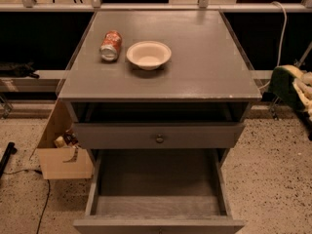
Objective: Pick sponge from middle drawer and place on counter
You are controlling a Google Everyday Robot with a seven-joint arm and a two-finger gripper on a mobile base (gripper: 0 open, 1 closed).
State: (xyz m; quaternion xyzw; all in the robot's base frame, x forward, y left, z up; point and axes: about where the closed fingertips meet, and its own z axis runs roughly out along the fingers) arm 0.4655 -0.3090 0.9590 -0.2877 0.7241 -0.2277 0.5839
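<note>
camera view: the gripper (300,87) sits just off the counter's (204,67) right edge, clamped on the sponge (282,84), which hangs in air beside that edge. the middle drawer (156,177) stands open below the counter. the sponge looks light, soft, squashy; hold across its foam sides.

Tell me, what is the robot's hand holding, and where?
The gripper, right of the counter, holds the sponge by its right end.
</note>
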